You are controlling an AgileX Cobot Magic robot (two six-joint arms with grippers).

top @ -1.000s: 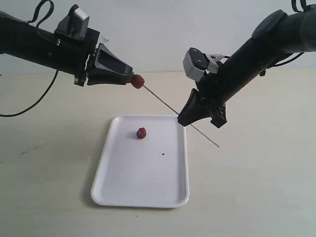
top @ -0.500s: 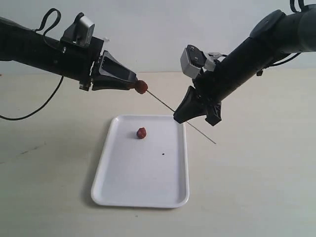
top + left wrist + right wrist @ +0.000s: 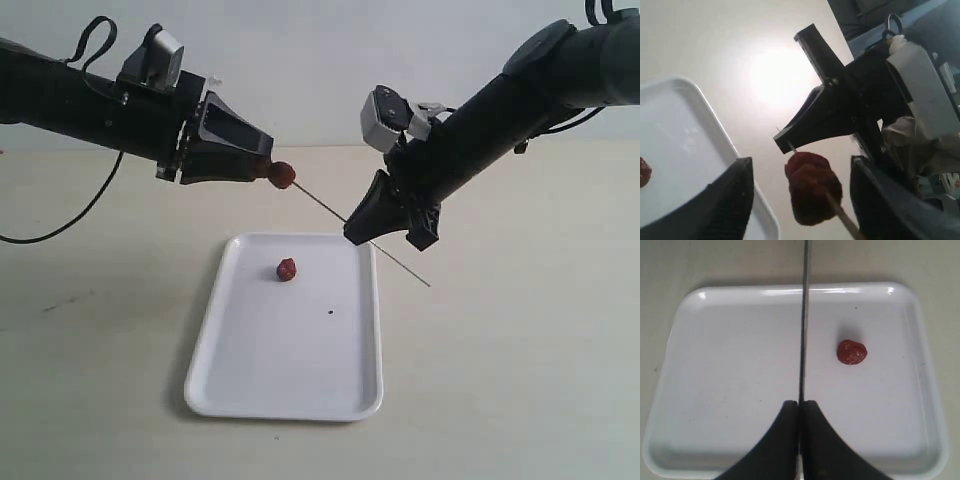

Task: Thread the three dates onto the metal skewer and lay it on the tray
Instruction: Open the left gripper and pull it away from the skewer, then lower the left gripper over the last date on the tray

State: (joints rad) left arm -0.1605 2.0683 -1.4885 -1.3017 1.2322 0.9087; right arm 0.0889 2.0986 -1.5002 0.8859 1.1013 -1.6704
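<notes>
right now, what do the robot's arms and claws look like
Both arms are matte black. The left arm trails a loose black cable, and the right arm is a thick tube. A grey boxy camera tops each wrist. The left claw and right claw are black tapering wedges.

This looks like a robotics lab bench. Two black jointed arms, the left arm [image 3: 70,95] and the right arm [image 3: 520,90], each carry a boxy camera [image 3: 160,55] at the wrist. They reach over a plain pale worktop [image 3: 520,380] holding a white tray [image 3: 215,390], before a blank white wall [image 3: 320,60]. A black cable [image 3: 70,213] hangs loose.
</notes>
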